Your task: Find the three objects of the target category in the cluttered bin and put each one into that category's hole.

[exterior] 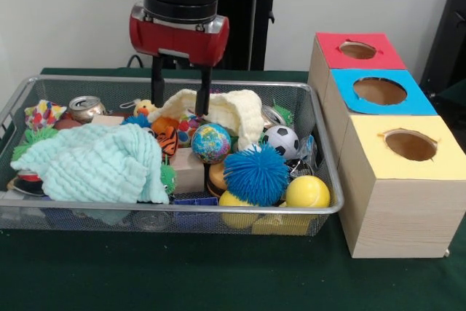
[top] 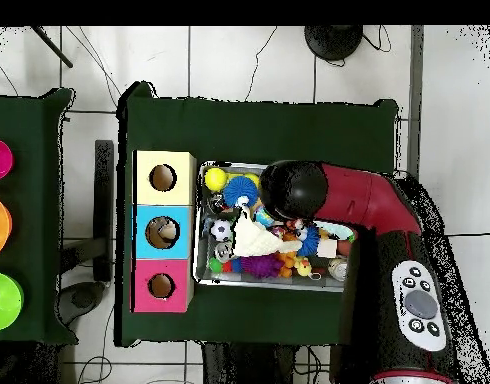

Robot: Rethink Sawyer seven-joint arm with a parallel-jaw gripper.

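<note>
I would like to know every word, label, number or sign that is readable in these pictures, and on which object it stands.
No text can be read in either view.
The crushed can in the wire bin: any print is too blurred to read.
The buttons on the robot arm: markings are too small to read.
The three boxes carry no writing.

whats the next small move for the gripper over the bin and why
Probably lower straight down a little. The gripper hangs open above the front middle of the wire bin, its fingers well clear of the objects and holding nothing; lifting a cloth aside would likely uncover more objects.
</note>
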